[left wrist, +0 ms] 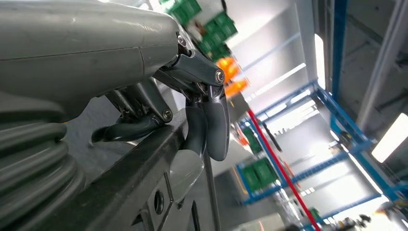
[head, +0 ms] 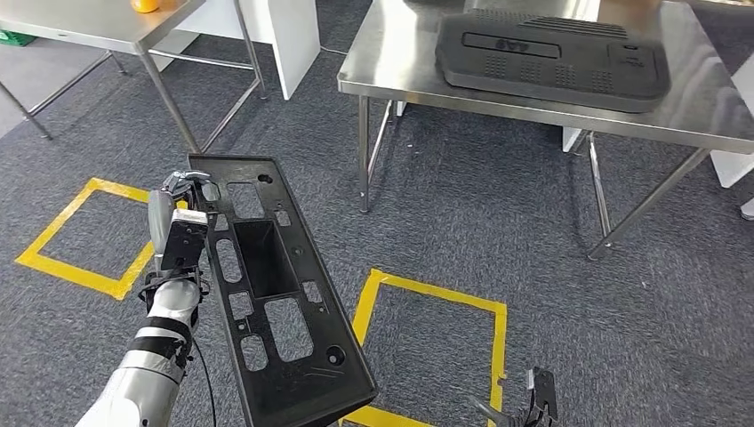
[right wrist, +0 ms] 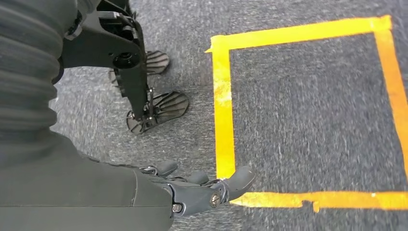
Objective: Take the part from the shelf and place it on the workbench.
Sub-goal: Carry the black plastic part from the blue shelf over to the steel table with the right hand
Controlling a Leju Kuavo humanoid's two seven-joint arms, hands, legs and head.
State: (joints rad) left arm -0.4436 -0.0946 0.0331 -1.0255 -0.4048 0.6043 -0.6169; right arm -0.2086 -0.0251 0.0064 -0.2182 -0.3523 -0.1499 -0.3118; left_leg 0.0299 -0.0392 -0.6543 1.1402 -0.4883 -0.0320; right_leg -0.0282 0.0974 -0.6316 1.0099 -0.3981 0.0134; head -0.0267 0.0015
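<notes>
The left hand (head: 182,191) has its fingers (left wrist: 216,125) curled over the long edge of the black part (head: 276,294), holding it tilted above the grey carpet (head: 462,222); the right hand (right wrist: 202,190) hangs low with fingers loosely apart, holding nothing, beside a yellow tape square (head: 427,347); bare carpet lies ahead up to the steel workbench (head: 391,62), where a dark moulded panel (head: 551,58) covers the middle; a second table (head: 89,22) stands far left.

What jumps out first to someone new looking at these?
The long black plastic panel with cut-outs, held upright at its edge by the left hand low on the left of the head view. Beyond it, a steel table carries a big dark grey cover, and yellow tape squares mark the carpet; the right hand hangs empty above one.
</notes>
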